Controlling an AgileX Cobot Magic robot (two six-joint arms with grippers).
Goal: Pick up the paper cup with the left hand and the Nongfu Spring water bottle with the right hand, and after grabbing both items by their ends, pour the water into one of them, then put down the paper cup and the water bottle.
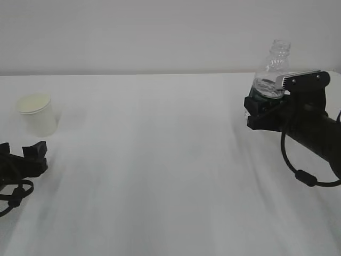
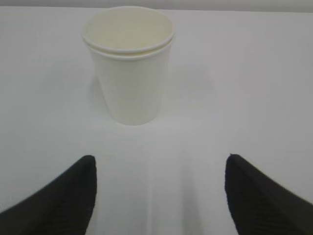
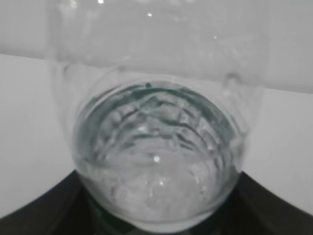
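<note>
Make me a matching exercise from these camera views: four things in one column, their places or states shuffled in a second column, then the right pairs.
Column one
1. small white tapered paper cup
2. clear ribbed plastic water bottle
3. left black pincer
4. right blocky black pincer

Column two
A. closed around a thing, at the right side of the white table
B. open, short of the cup, touching nothing
C. standing free and upright at the left of the table
D. held upright, capless, some water inside

Pairs: 1-C, 2-D, 3-B, 4-A

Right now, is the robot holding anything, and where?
The right gripper holds the water bottle around its lower body. The left gripper is open, short of the paper cup.
</note>
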